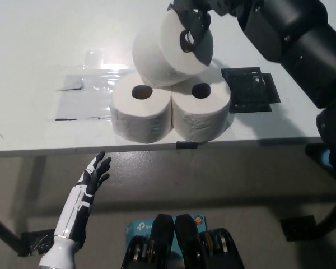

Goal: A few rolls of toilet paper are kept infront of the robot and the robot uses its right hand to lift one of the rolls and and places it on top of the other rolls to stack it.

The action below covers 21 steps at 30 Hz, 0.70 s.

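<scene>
At the lower left you see the robot's white left hand (95, 171), resting below the front edge of the table with its fingers spread apart and holding nothing. Above it stretches a white table (39, 50), seen steeply from above. On the table's left part lies a sheet of clear plastic film (84, 95), flat and shiny, with dark strips at its left edge.

Moving right, you come to two rolls of toilet paper standing upright side by side near the table's front edge, touching each other. The left roll (141, 115) and the right roll (201, 112) both show their dark core holes facing up. Just under the right roll, a small black clip (185, 145) sits on the table's edge.

Above and behind these two, you see a third roll (165, 53), tilted so its flat face and core turn toward the camera. It is held over the pair, its lower edge overlapping their tops in the picture; you cannot tell whether it touches them. The black right hand (193, 19) is clamped on this roll at its core, fingers hooked into the hole.

To the right of the rolls, a flat black square plate (255, 89) lies on the table, just left of the black arm.
</scene>
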### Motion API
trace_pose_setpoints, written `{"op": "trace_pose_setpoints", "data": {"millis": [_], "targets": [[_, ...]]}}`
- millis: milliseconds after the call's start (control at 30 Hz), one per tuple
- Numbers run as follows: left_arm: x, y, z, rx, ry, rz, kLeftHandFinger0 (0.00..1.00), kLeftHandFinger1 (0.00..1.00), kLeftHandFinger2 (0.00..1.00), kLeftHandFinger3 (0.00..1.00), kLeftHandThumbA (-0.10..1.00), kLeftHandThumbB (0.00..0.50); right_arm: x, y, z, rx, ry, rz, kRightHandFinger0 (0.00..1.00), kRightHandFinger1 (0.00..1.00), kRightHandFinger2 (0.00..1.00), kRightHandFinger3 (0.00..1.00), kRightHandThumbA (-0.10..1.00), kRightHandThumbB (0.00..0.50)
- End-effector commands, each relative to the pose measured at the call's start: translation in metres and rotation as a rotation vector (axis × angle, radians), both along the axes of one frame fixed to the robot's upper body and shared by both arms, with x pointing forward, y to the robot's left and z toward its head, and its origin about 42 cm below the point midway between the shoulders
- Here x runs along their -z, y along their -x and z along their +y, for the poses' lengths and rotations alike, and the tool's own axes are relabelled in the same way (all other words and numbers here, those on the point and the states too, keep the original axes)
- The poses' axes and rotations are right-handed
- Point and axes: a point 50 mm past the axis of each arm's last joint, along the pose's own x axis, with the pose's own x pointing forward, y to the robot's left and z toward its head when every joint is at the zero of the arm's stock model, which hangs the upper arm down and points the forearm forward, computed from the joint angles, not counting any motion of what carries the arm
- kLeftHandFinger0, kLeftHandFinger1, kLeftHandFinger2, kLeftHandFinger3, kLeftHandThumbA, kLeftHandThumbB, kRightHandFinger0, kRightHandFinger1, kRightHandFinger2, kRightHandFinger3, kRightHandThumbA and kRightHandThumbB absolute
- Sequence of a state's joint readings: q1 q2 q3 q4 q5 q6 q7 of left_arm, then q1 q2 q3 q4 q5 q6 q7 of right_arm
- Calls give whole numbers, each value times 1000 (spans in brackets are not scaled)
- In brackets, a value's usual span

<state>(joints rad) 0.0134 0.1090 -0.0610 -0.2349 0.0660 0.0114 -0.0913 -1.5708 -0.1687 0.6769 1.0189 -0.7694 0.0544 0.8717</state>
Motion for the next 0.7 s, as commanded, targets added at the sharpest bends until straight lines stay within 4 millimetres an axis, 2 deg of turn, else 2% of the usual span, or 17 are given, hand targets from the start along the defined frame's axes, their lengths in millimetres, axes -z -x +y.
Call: {"op": "trace_pose_setpoints", "data": {"millis": [0, 33, 233, 400, 667], "targets": [[-12, -2, 1, 27, -20, -73, 1000, 1000, 1000, 1000, 1000, 495, -35, 7, 10, 32, 22, 28, 1000, 1000, 1000, 1000, 400, 500], [-12, -2, 1, 28, -21, -74, 1000, 1000, 1000, 1000, 1000, 485, -36, 7, 10, 37, 13, 33, 1000, 1000, 1000, 1000, 399, 500], [-13, -2, 1, 24, -31, -72, 1000, 1000, 1000, 1000, 1000, 498, -53, 10, 11, -14, 26, -52, 1000, 1000, 1000, 1000, 557, 500], [-12, -2, 1, 25, -35, -71, 1000, 1000, 1000, 1000, 1000, 500, -66, 14, 11, -10, -15, -63, 1000, 1000, 1000, 1000, 544, 500], [-12, -2, 0, 35, -29, -78, 1000, 1000, 1000, 1000, 1000, 500, -72, 17, 6, -19, -41, -75, 1000, 1000, 1000, 1000, 515, 500]]}}
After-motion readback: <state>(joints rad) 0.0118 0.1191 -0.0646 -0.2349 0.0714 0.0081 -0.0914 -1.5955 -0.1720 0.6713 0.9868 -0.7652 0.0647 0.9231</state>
